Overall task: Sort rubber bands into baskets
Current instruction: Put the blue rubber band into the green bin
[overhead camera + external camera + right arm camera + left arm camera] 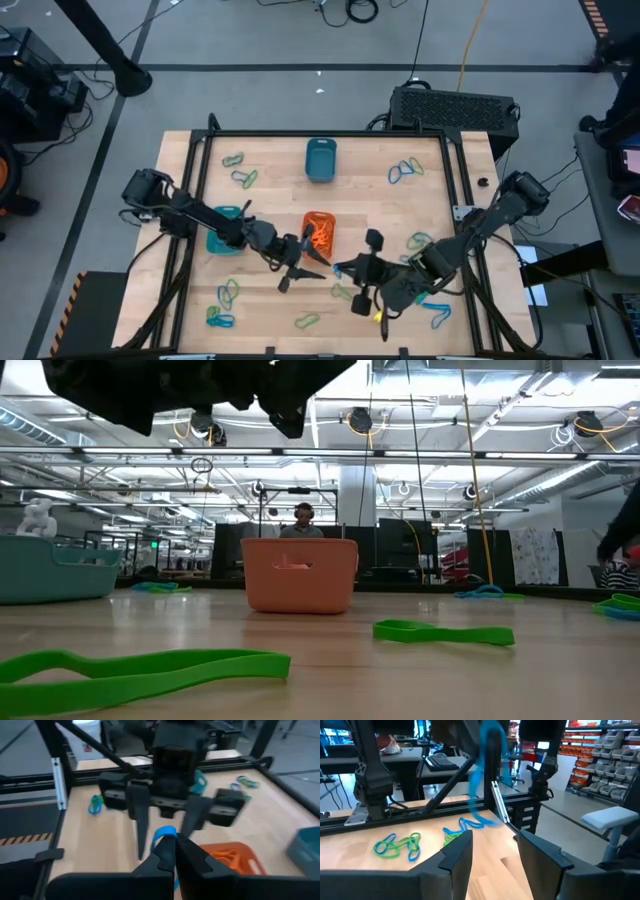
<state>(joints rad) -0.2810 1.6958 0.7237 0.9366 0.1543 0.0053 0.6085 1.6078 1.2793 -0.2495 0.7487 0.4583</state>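
Observation:
My right gripper [172,840] is shut on a blue rubber band [480,775], above the table's near middle [340,268]. My left gripper [495,837] stands open and level, facing it tip to tip [305,268]. Its two fingers [140,815] are spread on either side of the band. The orange basket [318,232] just beyond them holds orange bands. The dark teal basket [320,158] sits at the far middle. The turquoise basket [225,228] lies under my left arm. Loose green and blue rubber bands [240,172] lie scattered flat on the wood. My right gripper pinches the blue band's upper part [164,834] between its two shut fingers. The fingers slant slightly downward, coming from the table's right. The rest of the band hangs slack below them [477,812], above the tabletop.
More bands lie at the far right [405,170], right [420,240], near right [435,305] and near left [225,300]. Green bands [140,670] lie near the front edge. A black frame rail [320,133] borders the table. A person [303,520] sits far behind.

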